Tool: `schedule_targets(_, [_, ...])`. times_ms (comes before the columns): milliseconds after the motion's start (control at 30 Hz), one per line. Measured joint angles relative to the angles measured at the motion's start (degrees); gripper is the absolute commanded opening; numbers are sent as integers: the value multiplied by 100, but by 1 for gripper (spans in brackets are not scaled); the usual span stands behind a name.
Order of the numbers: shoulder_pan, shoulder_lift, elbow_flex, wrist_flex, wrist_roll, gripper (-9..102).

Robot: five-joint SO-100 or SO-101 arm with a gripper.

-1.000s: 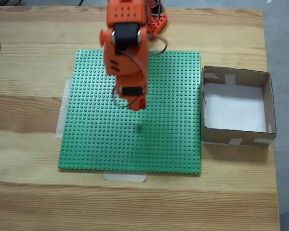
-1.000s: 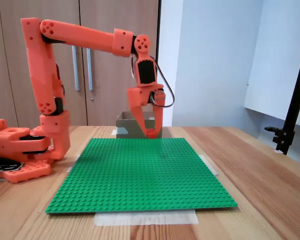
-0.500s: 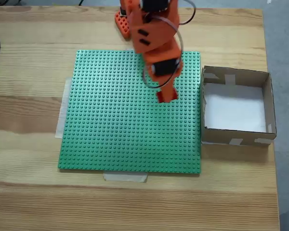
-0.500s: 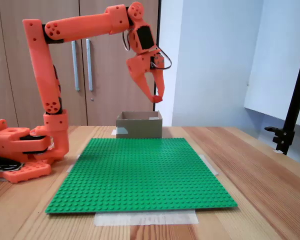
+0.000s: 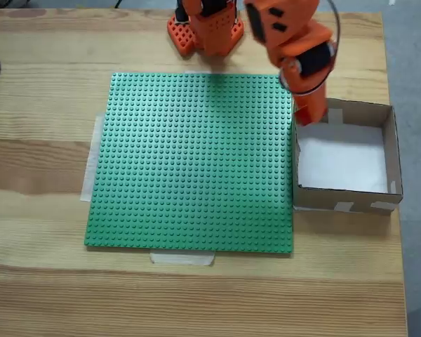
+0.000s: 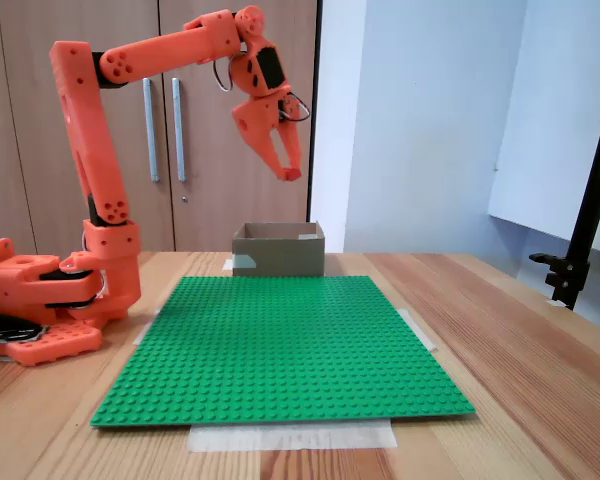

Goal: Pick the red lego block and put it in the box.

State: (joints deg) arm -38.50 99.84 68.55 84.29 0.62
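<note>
No readable writing is seen. The pincer [image 6: 289,172] is held high above the box [image 6: 277,250], clenched on the red lego block [image 6: 292,174], seen as a red tip between the fingers. From above, the pincer [image 5: 313,118] is placed over the box's [image 5: 391,151] back-left corner, beside the green baseplate [image 5: 196,161]. Bare counter [image 5: 196,295] is left around the baseplate.

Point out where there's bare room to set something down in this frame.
The green baseplate is bare edge to edge. Bare wood runs along the table in front of it and on its left. The box floor is free except its back-left corner, where the end effector hangs above.
</note>
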Motion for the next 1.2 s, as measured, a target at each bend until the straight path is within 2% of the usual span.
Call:
schedule_targets(700, [-721,-1503,105,0,158,-1])
schedule_targets(1200, [-923,-2681,-1072,0,132,-1])
